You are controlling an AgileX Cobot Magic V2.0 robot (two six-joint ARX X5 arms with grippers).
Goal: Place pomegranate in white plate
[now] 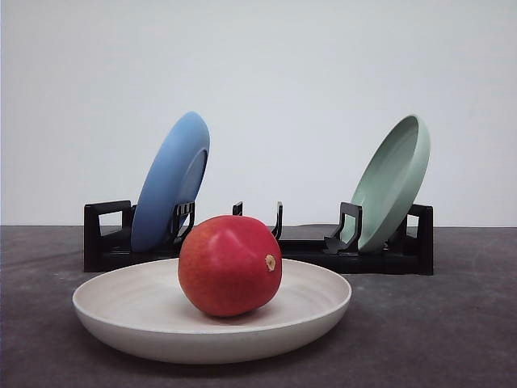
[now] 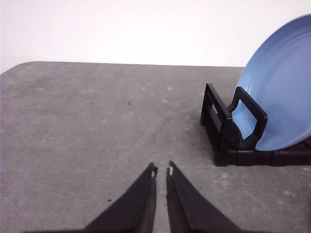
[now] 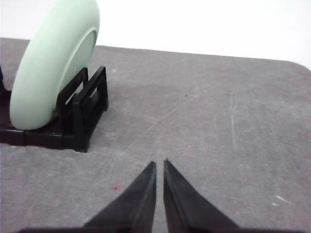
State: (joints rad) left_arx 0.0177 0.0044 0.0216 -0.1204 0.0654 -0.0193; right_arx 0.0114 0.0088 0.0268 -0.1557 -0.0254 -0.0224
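Both pincers, left (image 2: 162, 171) and right (image 3: 159, 164), are nearly closed and hold nothing, low over the table (image 2: 87, 126). With the pomegranate (image 1: 229, 264) already sitting in the white plate (image 1: 212, 335), I'd keep them clear of it.

From the front camera I saw the white plate (image 1: 145, 311) low in the centre of the frame, with the pomegranate (image 1: 230, 265) sitting in it and blocking its middle. Behind them the black rack (image 1: 380, 257) ran across the mid-frame like a wall, the blue plate (image 1: 170, 182) leaning in its left end and the green plate (image 1: 392, 182) in its right. The rack's middle slots stood bare between the two. Open grey table (image 1: 460, 323) lay at lower left and lower right. My left gripper (image 2: 162, 171) had bare table ahead, the rack end to the right of the frame. My right gripper (image 3: 160, 164) likewise had free table ahead, the rack off at the left of the frame.
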